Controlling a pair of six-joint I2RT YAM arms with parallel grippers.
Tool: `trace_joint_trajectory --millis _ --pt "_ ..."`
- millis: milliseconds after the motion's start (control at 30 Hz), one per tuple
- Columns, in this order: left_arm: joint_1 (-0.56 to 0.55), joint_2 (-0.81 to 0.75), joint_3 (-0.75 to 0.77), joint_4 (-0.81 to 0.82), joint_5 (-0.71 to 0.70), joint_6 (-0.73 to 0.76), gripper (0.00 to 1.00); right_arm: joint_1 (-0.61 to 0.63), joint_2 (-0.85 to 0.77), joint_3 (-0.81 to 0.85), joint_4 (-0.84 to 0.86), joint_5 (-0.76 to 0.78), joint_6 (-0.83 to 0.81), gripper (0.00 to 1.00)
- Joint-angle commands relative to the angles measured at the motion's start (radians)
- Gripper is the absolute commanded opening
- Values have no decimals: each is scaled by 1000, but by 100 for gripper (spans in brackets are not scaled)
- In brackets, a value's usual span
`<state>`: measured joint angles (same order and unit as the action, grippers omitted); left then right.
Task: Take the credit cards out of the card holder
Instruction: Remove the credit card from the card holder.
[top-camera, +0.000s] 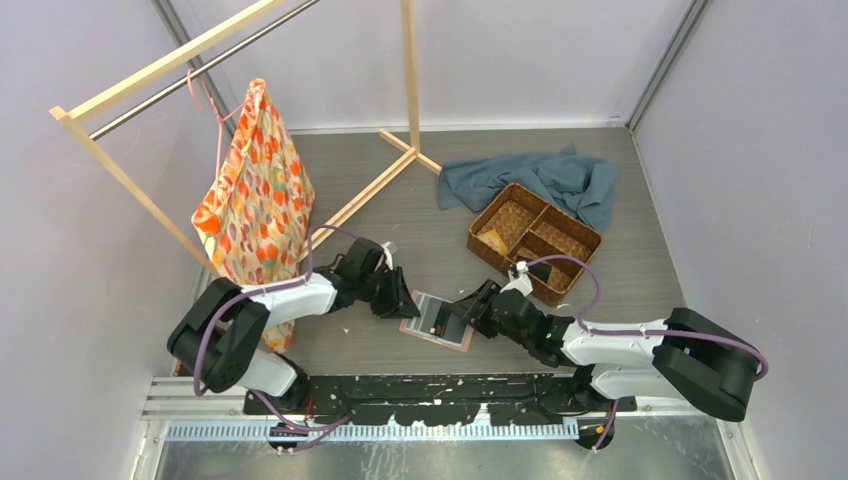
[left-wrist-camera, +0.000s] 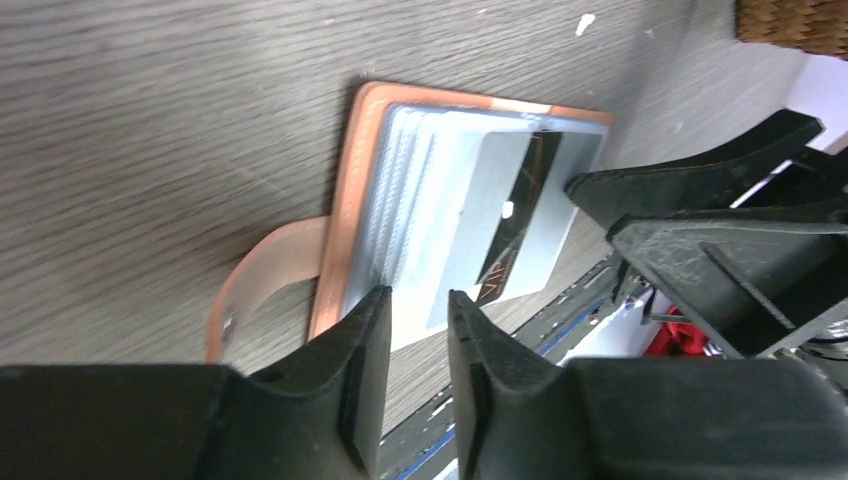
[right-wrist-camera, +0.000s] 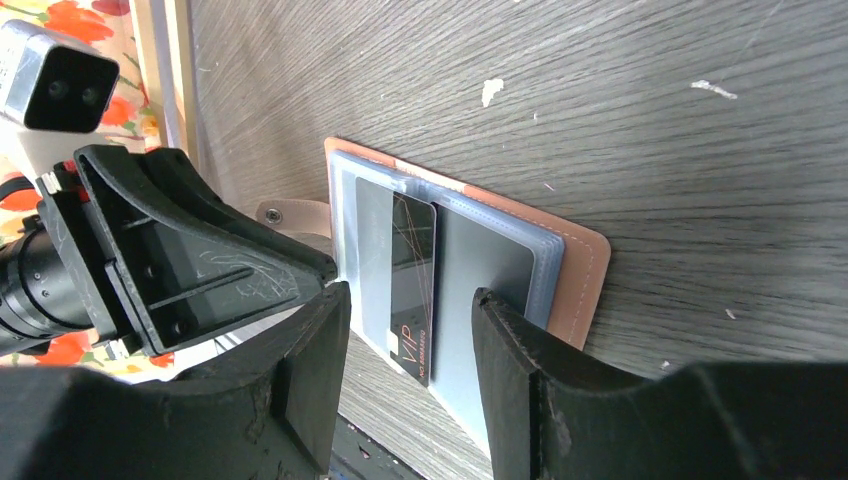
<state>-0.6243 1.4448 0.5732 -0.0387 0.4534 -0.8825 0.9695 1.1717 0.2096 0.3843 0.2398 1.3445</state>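
Card holder (top-camera: 450, 336) lies open and flat on the table (top-camera: 430, 235), near the near edge and between your two arms. Its lined side is up and the snap tab (left-wrist-camera: 250, 275) sticks out on the left. One black card (right-wrist-camera: 412, 285) sits skewed on the clear sleeves, its VIP end poking past the sleeve edge (can't make out any other cards in the sleeves).

Right gripper (right-wrist-camera: 410, 310) hangs over that card with fingers spread well wider than it, one either side, not touching it as far as I can see. Left gripper (left-wrist-camera: 418, 330) sits at the holder's left edge, fingers only a narrow gap apart. The sleeve corner shows in that gap, but I can't tell whether they touch it.

Woven basket (top-camera: 575, 262) is further back and right of the holder, well apart. There's a tan flat piece in its left compartment; card or not, can't tell. Blue cloth (top-camera: 560, 175) lies behind the basket, and an orange patterned bag (top-camera: 255, 205) hangs from the wooden rack (top-camera: 120, 95) at far left.
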Motion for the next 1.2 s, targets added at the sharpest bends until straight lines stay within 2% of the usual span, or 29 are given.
trace_joint_trajectory --millis 0,133,233,500,733,933,1133,1167 --pt "0 -42 -5 -166 -96 60 33 3 19 4 -72 31 -30 54" --pt "0 -24 -25 -142 -85 56 46 2 29 2 -58 21 -29 54" --pt "0 -17 -33 -121 -69 55 48 2 27 -2 -53 21 -28 54" --pt "0 15 -30 -65 8 49 39 3 25 -7 -51 26 -25 54" --pt "-1 25 -40 0 82 23 36 3 33 -17 -40 27 -19 54" --pt "-1 17 -42 33 110 -6 24 3 32 -20 -38 29 -18 54" --pt "0 37 -62 131 160 -54 1 2 27 -24 -38 31 -15 54" --pt "-1 41 -64 141 166 -59 1 2 25 -26 -38 30 -15 54"
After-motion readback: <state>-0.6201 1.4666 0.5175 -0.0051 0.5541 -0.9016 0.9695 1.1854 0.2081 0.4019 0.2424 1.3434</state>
